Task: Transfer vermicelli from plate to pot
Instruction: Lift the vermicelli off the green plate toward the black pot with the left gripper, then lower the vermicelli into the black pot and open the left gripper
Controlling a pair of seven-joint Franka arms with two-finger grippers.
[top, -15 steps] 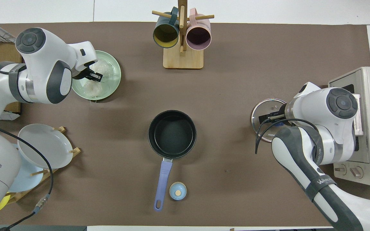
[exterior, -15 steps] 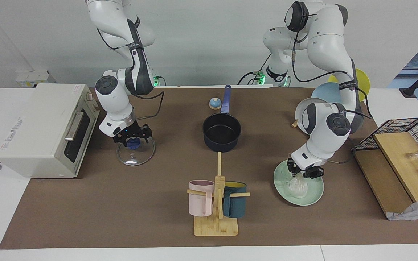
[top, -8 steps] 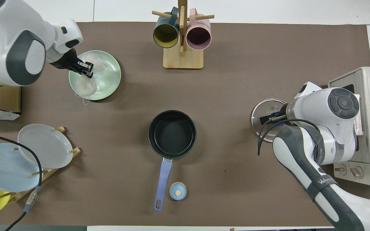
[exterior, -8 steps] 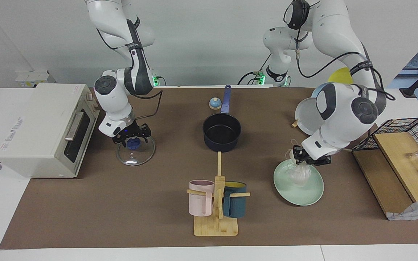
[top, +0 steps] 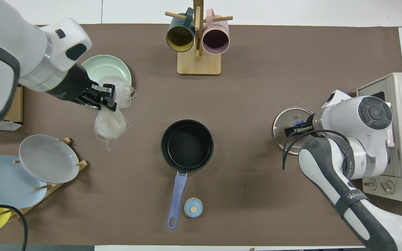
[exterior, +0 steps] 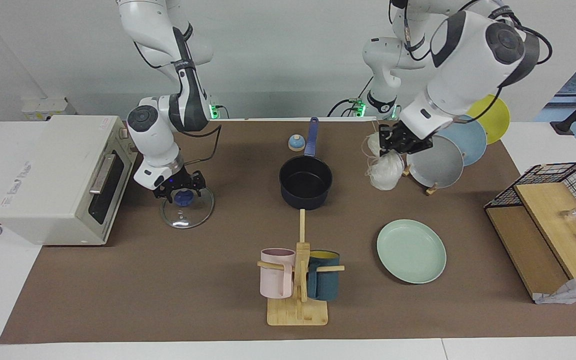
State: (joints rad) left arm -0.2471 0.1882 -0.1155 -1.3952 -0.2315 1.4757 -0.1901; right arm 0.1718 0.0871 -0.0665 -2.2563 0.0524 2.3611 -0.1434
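The left gripper (exterior: 397, 141) is up in the air with its fingers pinched on the vermicelli (exterior: 384, 170), a translucent white bundle of thin glassy threads that hangs below it, stray loops trailing. It is over the brown mat between the pot (exterior: 306, 182) and the upright grey plate (exterior: 437, 163). Toward the left arm's end of the table from the pot, and farther from the robots, the round, shallow mint-green plate (exterior: 411, 251) lies bare. The pot itself, small and dark navy with a black inside and a straight blue handle pointing toward the robots, stands open. A wooden mug stand (exterior: 298, 287) with a pink and a teal mug sits farther from the robots than the pot. Toward the right arm's end from the pot, the right gripper (exterior: 180, 193) waits low over the blue knob of a glass lid (exterior: 188, 210); its fingers do not yet grip the knob.
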